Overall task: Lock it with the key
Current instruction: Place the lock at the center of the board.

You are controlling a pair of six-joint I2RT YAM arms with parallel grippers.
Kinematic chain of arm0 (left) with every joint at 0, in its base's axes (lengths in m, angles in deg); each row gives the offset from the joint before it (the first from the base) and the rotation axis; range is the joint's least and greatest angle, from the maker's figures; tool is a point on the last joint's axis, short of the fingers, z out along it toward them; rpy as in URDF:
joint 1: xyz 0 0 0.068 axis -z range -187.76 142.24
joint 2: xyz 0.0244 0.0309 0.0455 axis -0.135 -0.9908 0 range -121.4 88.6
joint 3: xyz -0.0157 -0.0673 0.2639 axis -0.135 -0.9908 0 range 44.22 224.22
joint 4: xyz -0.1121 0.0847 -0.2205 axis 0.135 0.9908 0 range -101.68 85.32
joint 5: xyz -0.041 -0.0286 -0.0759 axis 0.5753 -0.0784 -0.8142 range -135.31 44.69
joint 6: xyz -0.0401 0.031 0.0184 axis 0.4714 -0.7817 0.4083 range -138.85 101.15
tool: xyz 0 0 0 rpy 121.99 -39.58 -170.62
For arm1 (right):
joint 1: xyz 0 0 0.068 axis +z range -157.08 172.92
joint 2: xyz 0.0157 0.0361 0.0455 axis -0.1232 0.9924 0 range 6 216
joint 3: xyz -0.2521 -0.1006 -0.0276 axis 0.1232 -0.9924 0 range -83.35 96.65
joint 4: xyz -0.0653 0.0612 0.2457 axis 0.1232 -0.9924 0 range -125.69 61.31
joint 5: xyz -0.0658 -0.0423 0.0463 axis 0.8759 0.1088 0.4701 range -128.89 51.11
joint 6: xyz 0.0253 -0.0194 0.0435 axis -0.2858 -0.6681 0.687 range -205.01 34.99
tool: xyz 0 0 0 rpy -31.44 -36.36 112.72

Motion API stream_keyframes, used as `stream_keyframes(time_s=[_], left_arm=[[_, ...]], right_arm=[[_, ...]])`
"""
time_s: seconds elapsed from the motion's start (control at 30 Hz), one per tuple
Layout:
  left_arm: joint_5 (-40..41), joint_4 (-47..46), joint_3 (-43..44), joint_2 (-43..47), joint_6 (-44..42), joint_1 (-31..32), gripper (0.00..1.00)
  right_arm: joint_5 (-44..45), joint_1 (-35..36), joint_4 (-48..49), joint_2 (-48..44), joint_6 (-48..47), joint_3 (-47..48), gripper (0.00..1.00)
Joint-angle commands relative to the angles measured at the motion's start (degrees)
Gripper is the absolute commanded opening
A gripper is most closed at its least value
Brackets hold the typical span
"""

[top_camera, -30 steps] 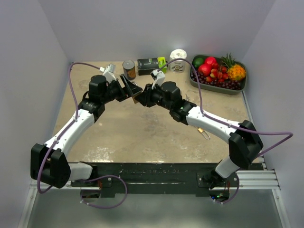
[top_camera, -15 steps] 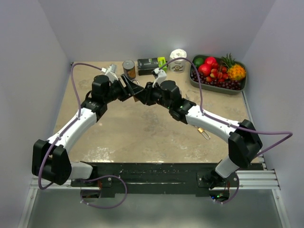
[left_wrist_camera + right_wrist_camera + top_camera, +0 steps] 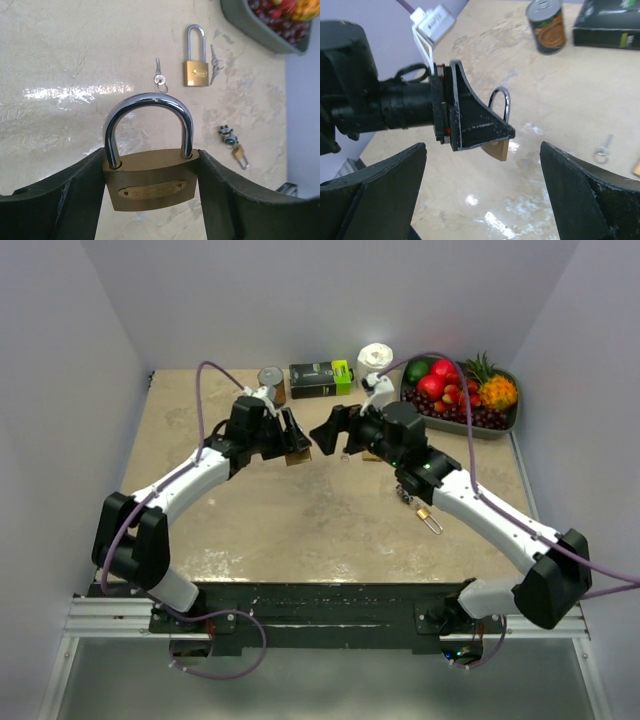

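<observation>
My left gripper (image 3: 150, 156) is shut on a brass padlock (image 3: 149, 182) by the sides of its body. The steel shackle (image 3: 148, 100) has both legs seated in the body. In the top view the left gripper (image 3: 297, 443) holds the padlock (image 3: 297, 456) just above the table's middle. To its right my right gripper (image 3: 334, 436) stands wide open and apart from it, with nothing between its fingers (image 3: 572, 180). In the right wrist view the padlock's corner (image 3: 498, 149) shows under the left finger. A small silver key (image 3: 159, 78) lies loose on the table (image 3: 603, 150).
A second brass padlock (image 3: 196, 70) lies on the table beyond the key. A smaller padlock (image 3: 429, 517) with a key bunch (image 3: 404, 497) lies beside the right forearm. At the back stand a can (image 3: 271, 381), a black-green box (image 3: 321, 376), a white roll (image 3: 376, 360) and a fruit tray (image 3: 470, 430).
The right gripper has opened wide and drawn back to the right from the padlock. The left arm has swung its elbow right and has taken over the padlock.
</observation>
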Motion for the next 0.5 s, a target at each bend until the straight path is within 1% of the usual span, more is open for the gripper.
stream_keyframes(time_s=[0.0, 0.13, 0.23, 0.27, 0.47], left_arm=[[6.07, -2.55, 6.25, -3.78, -7.3, 3.6, 0.0], [10.54, -3.35, 8.54, -9.84, -9.68, 5.45, 0.0], [11.79, -3.26, 11.44, -15.12, -11.0, 6.33, 0.0], [11.96, -3.17, 12.14, -17.65, -11.35, 6.68, 0.0], [13.55, -5.37, 15.04, -24.43, -12.93, 7.73, 0.0]], right_arm=[[0.39, -3.57, -5.79, -5.02, -2.69, -1.86, 0.99], [0.65, -7.96, -8.7, -6.34, -3.74, -1.77, 0.99], [1.44, -9.81, -10.54, -7.3, -4.62, -1.68, 0.99], [1.7, -10.26, -11.16, -7.65, -5.06, -1.68, 0.99], [2.32, -10.96, -12.39, -10.29, -5.59, -2.3, 0.99]])
